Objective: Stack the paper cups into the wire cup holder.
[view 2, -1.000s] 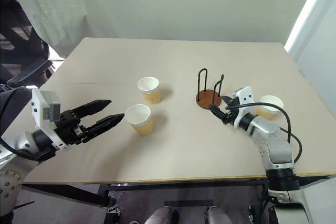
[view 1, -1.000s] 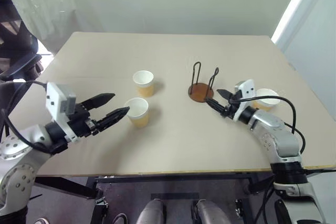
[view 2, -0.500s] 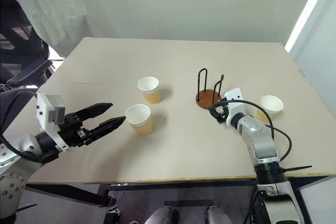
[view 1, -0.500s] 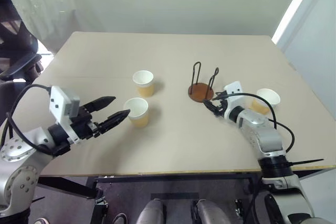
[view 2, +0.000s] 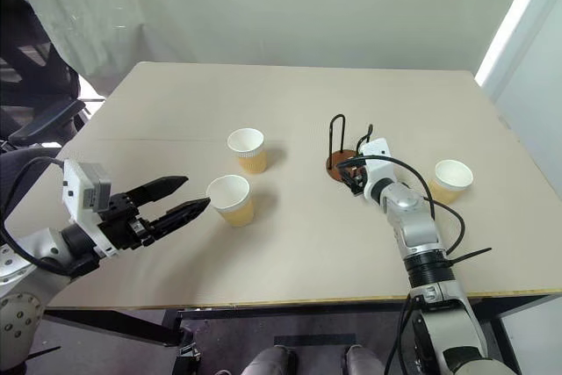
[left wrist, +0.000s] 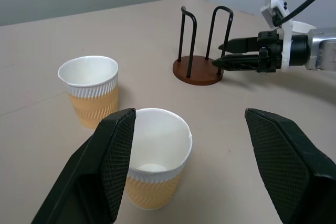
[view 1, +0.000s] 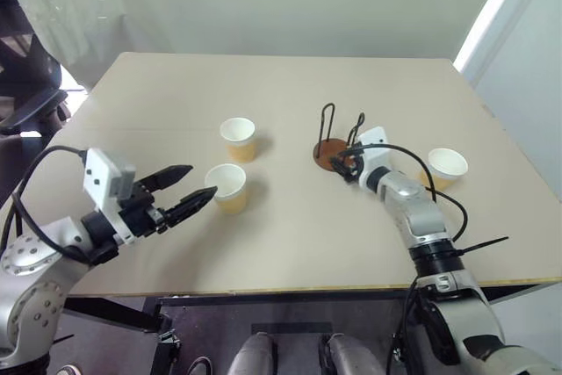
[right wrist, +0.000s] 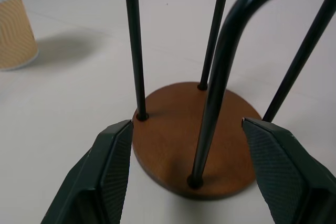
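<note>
Two tan paper cups stand upright left of centre, a far cup [view 1: 238,138] and a near cup [view 1: 228,187]. Another paper cup [view 1: 446,167] stands at the right. The wire cup holder [view 1: 332,151] stands empty in the middle of the table. My left gripper [view 1: 189,191] is open, its tips just short of the near cup [left wrist: 152,169]. My right gripper [view 1: 344,164] is open at the holder's near side. In the right wrist view its fingers [right wrist: 113,171] flank the brown disc base [right wrist: 173,129], with one wire loop [right wrist: 215,103] between them.
The beige table [view 1: 290,243] has free room at the back and along the front edge. A dark chair [view 1: 26,85] stands off its left side. A white panel [view 1: 527,59] rises past the right edge.
My right gripper has moved left, away from the right cup and up to the holder's base. The left gripper has stayed where it was.
</note>
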